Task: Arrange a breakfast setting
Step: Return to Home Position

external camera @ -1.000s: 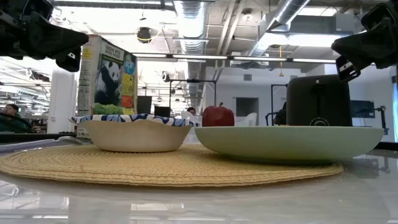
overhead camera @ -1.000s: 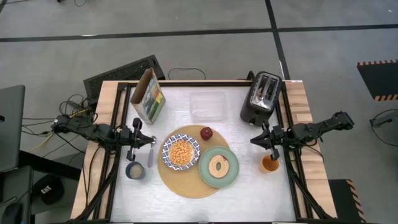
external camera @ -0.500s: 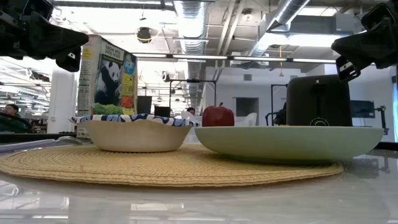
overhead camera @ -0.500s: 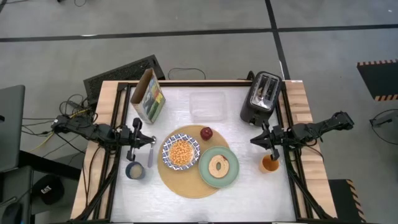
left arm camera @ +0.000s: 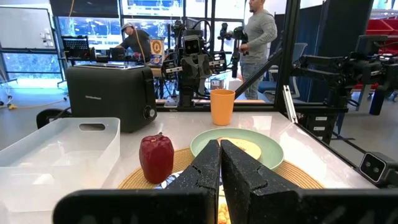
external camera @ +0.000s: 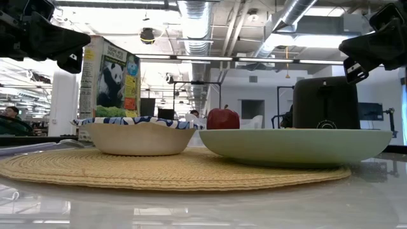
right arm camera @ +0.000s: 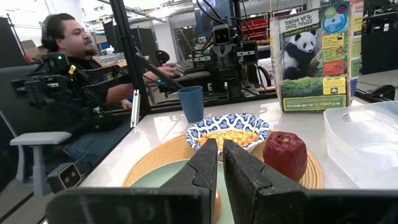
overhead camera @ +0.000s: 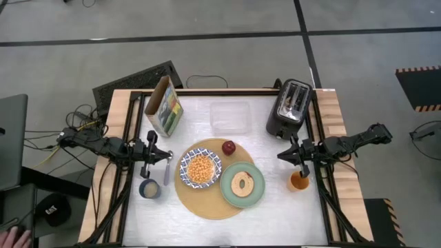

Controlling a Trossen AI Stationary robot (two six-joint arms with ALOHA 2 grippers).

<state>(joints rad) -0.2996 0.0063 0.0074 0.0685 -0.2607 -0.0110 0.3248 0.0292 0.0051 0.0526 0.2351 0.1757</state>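
The round tan mat (overhead camera: 207, 200) lies mid-table. On it rest the blue-and-white bowl (overhead camera: 200, 168) of cereal, the pale green plate (overhead camera: 256, 193) with the bagel half (overhead camera: 242, 183), and the red apple (overhead camera: 228, 147). The spoon (overhead camera: 166, 173) lies on the table left of the mat. The panda cereal box (overhead camera: 165, 107) stands at the far left. My left gripper (overhead camera: 167, 157) is shut and empty, raised over the table's left side. My right gripper (overhead camera: 281, 157) is shut and empty, raised at the right side.
A black toaster (overhead camera: 289, 108) stands at the far right and a clear plastic container (overhead camera: 230, 118) lies at the far middle. A blue cup (overhead camera: 149, 189) stands near the left edge and an orange cup (overhead camera: 299, 180) near the right edge. People are in the room beyond.
Both arms and all things on the table have kept still. A person's hand has come into the high view's lower left corner, off the table.
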